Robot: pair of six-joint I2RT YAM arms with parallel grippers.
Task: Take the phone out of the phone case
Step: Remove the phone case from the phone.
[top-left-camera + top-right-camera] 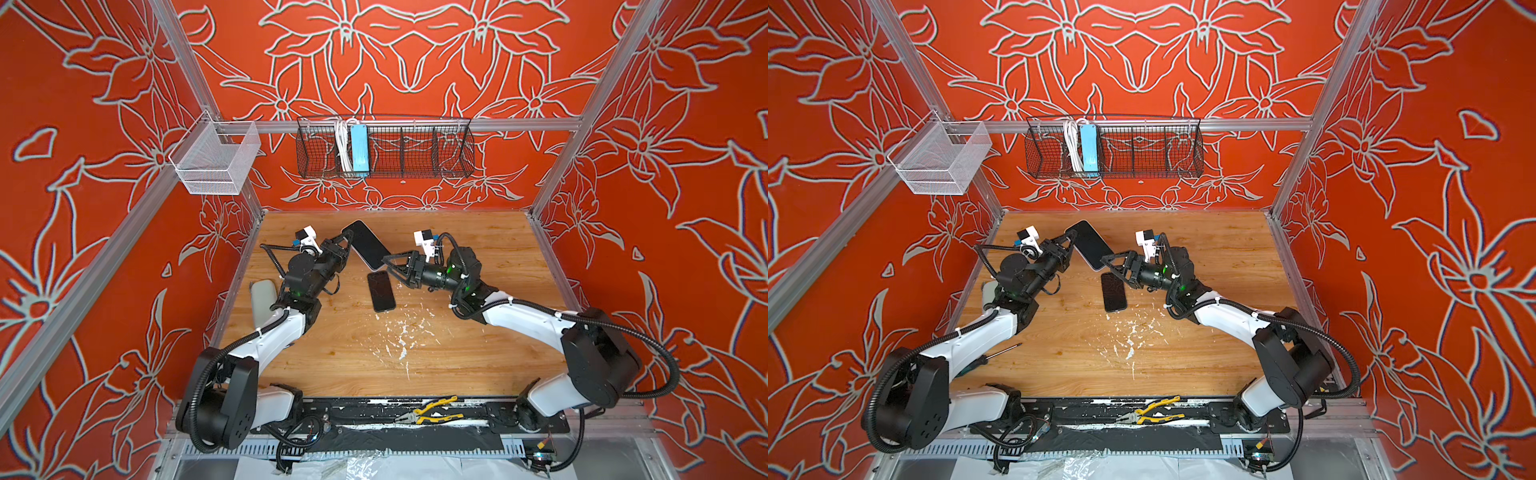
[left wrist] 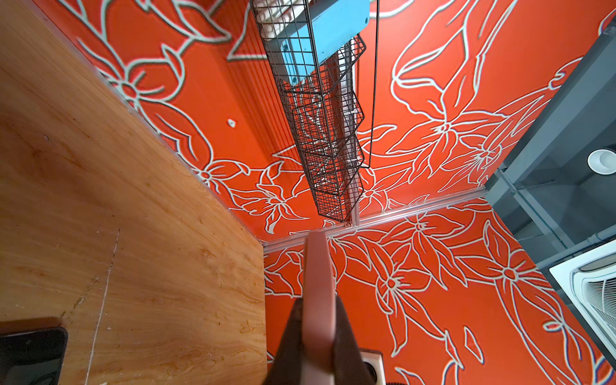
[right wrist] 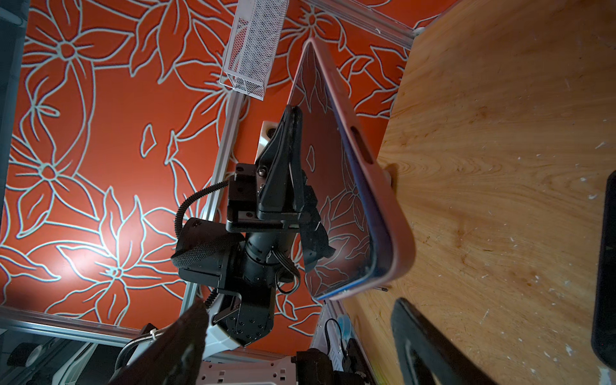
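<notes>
Peeling the case (image 3: 396, 233) off the phone (image 3: 340, 200)
Left gripper (image 1: 348, 237) clamps the raised case; the open right gripper (image 1: 388, 269), by its low corner, should hook the rim and peel.

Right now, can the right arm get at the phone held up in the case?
Probably yes. The left gripper is shut on the case, holding it tilted up, and the open right gripper sits close by the lower end of the phone, with nothing between them.
</notes>
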